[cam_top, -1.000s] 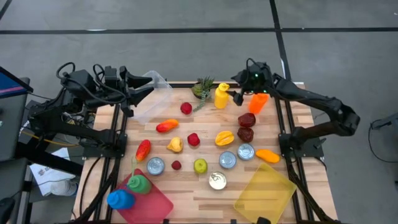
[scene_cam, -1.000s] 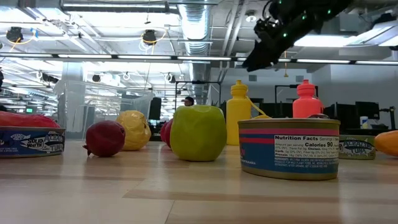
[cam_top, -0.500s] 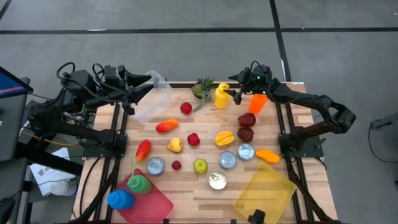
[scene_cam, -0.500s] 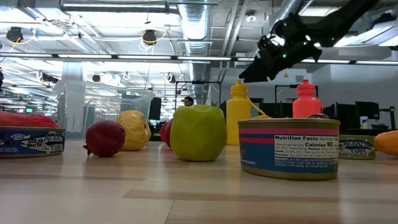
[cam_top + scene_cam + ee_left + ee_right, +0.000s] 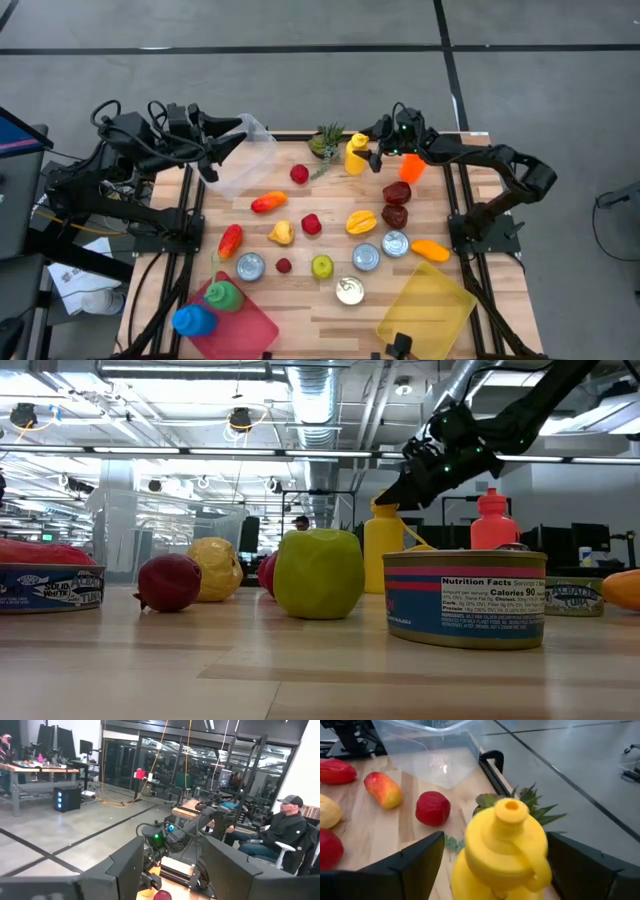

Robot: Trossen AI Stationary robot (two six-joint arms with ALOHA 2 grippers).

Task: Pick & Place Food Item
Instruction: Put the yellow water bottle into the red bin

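Your right end effector point(image 5: 490, 865) is spread wide around the yellow bottle point(image 5: 502, 847), which stands upright near the far edge of the desk point(image 5: 300, 310), beside the orange bottle point(image 5: 413, 166). It looks like light, stiff, smooth plastic, so I'd close on the broad body below the cap, not the narrow neck. Your left end effector point(image 5: 170, 870) waits parted past the far left corner.

Yellow bottle point(image 5: 502, 847), red fruit point(image 5: 432, 808)
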